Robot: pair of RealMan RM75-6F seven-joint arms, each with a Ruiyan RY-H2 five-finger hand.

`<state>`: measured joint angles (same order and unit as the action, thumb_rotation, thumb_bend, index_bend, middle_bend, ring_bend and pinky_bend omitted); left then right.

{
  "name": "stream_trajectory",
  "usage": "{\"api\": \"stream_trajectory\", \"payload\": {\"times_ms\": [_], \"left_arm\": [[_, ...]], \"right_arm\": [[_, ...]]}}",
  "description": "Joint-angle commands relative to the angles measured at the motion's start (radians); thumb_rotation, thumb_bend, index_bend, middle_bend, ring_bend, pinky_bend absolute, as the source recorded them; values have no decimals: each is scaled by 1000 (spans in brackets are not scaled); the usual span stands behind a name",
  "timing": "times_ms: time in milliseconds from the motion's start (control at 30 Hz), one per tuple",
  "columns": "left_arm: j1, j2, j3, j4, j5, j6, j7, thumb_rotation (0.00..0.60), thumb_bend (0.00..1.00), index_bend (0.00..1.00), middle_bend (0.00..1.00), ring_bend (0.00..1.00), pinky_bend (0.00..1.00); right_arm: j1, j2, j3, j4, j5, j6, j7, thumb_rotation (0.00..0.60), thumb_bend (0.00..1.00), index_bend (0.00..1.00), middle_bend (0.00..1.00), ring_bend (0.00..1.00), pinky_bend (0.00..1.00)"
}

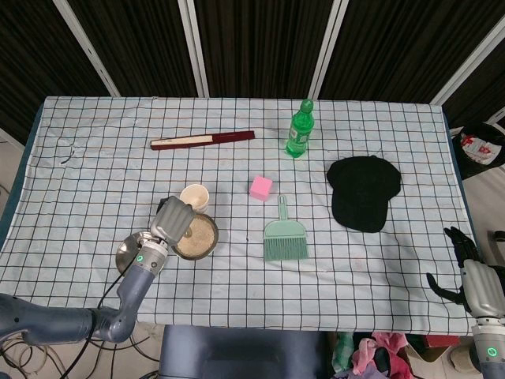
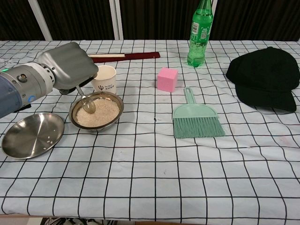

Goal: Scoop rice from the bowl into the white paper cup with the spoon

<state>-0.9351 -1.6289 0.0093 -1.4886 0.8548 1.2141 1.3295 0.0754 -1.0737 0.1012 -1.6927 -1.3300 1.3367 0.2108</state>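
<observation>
A steel bowl (image 2: 116, 112) (image 1: 211, 241) of rice sits at the table's front left. Just behind it stands the white paper cup (image 2: 105, 78) (image 1: 194, 195), upright. My left hand (image 2: 69, 64) (image 1: 171, 219) grips a metal spoon (image 2: 87, 104) over the bowl's left side, and the spoon's head rests on the rice. In the head view the hand covers most of the spoon. My right hand (image 1: 469, 272) hangs off the table's right front corner, fingers apart and holding nothing.
An empty steel plate (image 2: 33, 134) with a few grains lies left of the bowl. A pink cube (image 2: 167, 78), a green hand brush (image 2: 197, 119), a green bottle (image 2: 200, 33), a black cap (image 2: 267, 77) and a folded fan (image 2: 126, 56) stand further off.
</observation>
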Motion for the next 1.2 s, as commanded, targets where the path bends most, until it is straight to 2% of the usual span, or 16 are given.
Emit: {"api": "stream_trajectory", "payload": {"times_ms": [33,267,600,1033,1200], "left_arm": [[1,4,-1,2,1,0,4,600,399,638,998,1000,1000],[0,3,-4,1,-1,-3,19,600,399,639,998,1000,1000],[-2,-44,-8,18,-19,-17,38,600,399,639,999,1000,1000],[16,-107,-70,-17,-106,1,6,600,399,638,999,1000,1000],[19,-114,-78,-24,-102,18,-5,600,399,638,1000,1000,1000]], "right_arm": [[0,0,0,0,0,0,0,600,303,62,0,0,211],[0,-1,-1,-1,-2,1,-2,600,303,62,0,0,210],[0,0,1,-1,0,1,1,600,303,62,0,0,210],[0,1,1,-1,0,0,4,600,303,62,0,0,211],[-1,1,0,-1,-2,2,6,600,303,62,0,0,210]]}}
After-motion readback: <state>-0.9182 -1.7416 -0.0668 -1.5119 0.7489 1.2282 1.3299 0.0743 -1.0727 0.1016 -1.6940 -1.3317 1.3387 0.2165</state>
